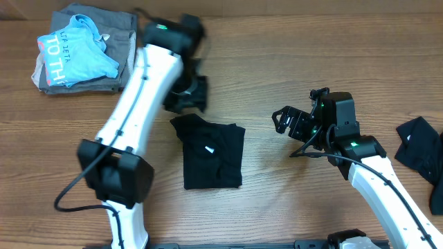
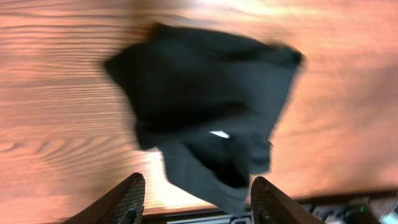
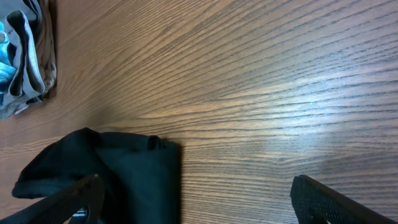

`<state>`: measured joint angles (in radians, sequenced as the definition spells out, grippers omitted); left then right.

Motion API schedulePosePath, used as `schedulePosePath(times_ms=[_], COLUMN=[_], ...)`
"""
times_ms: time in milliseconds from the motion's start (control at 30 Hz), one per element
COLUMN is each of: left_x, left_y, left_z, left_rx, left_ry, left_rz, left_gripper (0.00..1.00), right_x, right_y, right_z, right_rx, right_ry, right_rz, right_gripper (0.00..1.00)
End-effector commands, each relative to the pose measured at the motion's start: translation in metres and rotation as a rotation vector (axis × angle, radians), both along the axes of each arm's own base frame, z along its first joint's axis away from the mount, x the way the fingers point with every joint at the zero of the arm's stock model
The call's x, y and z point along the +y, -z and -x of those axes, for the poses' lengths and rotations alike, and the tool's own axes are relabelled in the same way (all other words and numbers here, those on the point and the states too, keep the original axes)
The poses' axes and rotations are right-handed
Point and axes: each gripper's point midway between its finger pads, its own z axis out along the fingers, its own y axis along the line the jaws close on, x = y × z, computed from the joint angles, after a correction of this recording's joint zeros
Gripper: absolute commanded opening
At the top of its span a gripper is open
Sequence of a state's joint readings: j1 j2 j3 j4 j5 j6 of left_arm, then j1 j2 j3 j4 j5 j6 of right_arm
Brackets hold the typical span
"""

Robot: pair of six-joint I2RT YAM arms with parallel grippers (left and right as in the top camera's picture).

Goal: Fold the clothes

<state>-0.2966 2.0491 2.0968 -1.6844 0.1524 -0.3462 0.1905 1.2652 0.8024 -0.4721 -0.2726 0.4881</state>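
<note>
Fingertips (image 2: 127, 200) of the left gripper (image 2: 199, 205) are seen at the bottom edge of the left wrist view, standing apart with nothing clamped between them; the gripper is noted as open and empty. Beyond them, a black T-shirt (image 1: 211, 155) is laid on the wooden table (image 1: 291, 48), bunched into a rough rectangle near the table's middle, with a small white label (image 1: 208, 148) facing up. From overhead, the left gripper is moving well above the shirt's far edge, not touching it. The right gripper (image 1: 284, 121) is held to the right of the shirt, apart from it, jaws spread wide and empty. A second black garment (image 1: 422, 149) is found at the right edge of the table. A grey garment (image 1: 118, 52) is stacked at the far left corner, with a light blue shirt (image 1: 76, 52) on top.
</note>
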Motion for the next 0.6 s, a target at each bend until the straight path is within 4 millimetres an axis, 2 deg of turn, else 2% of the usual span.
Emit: schedulePosePath(times_ms=[0,133,267,333,467,567], left_x=[0.029,0.042,0.043,0.040,0.020,0.017], left_y=[0.007,0.025,0.042,0.049,0.057,0.063], left_z=[0.001,0.015,0.026,0.027,0.024,0.021], left_rx=[0.044,0.133,0.190,0.197,0.192,0.180], left_ry=[-0.093,-0.100,-0.088,-0.086,-0.062,-0.064], left_rz=[-0.010,-0.005,-0.013,0.001,0.126,0.138], left_gripper=[0.57,0.56,0.57,0.58,0.59,0.60], right_x=[-0.002,-0.002,-0.002,-0.001,-0.001,-0.002], right_y=[-0.005,-0.005,-0.005,-0.005,-0.005,-0.005], right_z=[-0.004,-0.004,-0.004,-0.004,-0.004,-0.004], right_rx=[-0.021,-0.022,-0.022,-0.022,-0.022,-0.021], right_ry=[-0.002,-0.001,-0.001,-0.002,-0.002,-0.002], right_rz=[0.013,0.013,0.013,0.012,0.012,0.012], right_gripper=[1.00,1.00,1.00,1.00,1.00,1.00])
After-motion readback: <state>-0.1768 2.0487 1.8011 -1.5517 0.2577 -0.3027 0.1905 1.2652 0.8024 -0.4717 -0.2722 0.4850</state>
